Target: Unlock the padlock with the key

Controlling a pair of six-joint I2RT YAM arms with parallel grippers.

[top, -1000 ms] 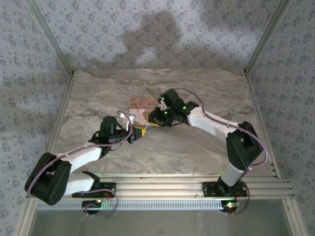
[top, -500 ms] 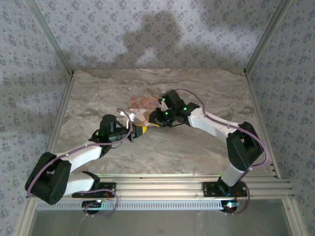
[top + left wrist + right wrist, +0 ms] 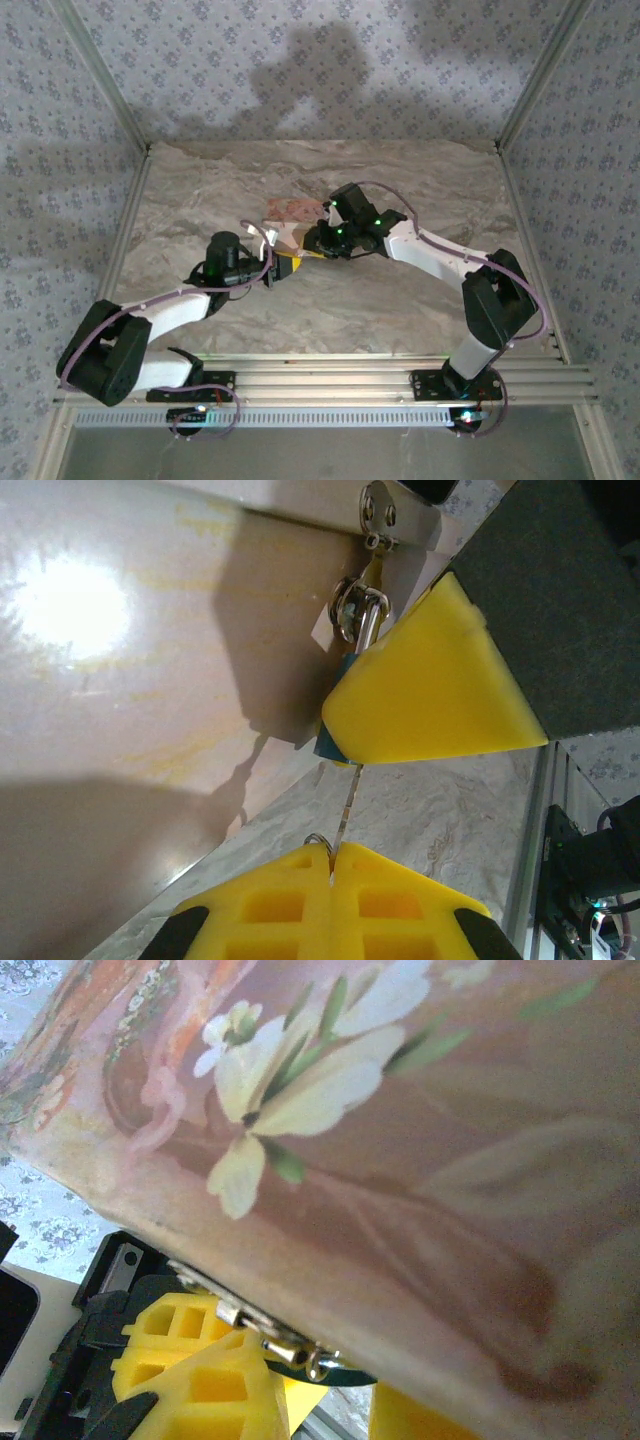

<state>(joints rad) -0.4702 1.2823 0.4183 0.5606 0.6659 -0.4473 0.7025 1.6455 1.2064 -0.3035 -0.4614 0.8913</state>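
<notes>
Seen from above, two robot arms reach inward and meet just left of the middle of a marbled beige surface point(image 3: 400, 310). Between them sits a small rectangular box point(image 3: 288, 212) with a pink floral print, its near edge close against both claws. The left claw point(image 3: 283, 268) comes in from the lower left. The right claw point(image 3: 316, 246) comes in from the right, almost tip to tip with it.

From the left wrist, the left claw's yellow fingers point(image 3: 400, 910) are clenched on a thin silver metal key point(image 3: 346, 798). Its blade points up to the underside of a small teal-bodied padlock point(image 3: 328, 742); whether the tip is in the keyhole cannot be told. The padlock's silver shackle point(image 3: 362, 615) hangs through a silver metal hasp point(image 3: 388, 508) at the box's front edge. A yellow finger point(image 3: 430, 685) of the right claw lies against the padlock's body and covers most of it; the right claw is grasping the padlock.

Bare surface lies wide to the left, right and near side of the claws. Aluminium rails point(image 3: 125, 235) edge the surface, with patterned walls point(image 3: 300, 80) beyond, well apart from both claws.
</notes>
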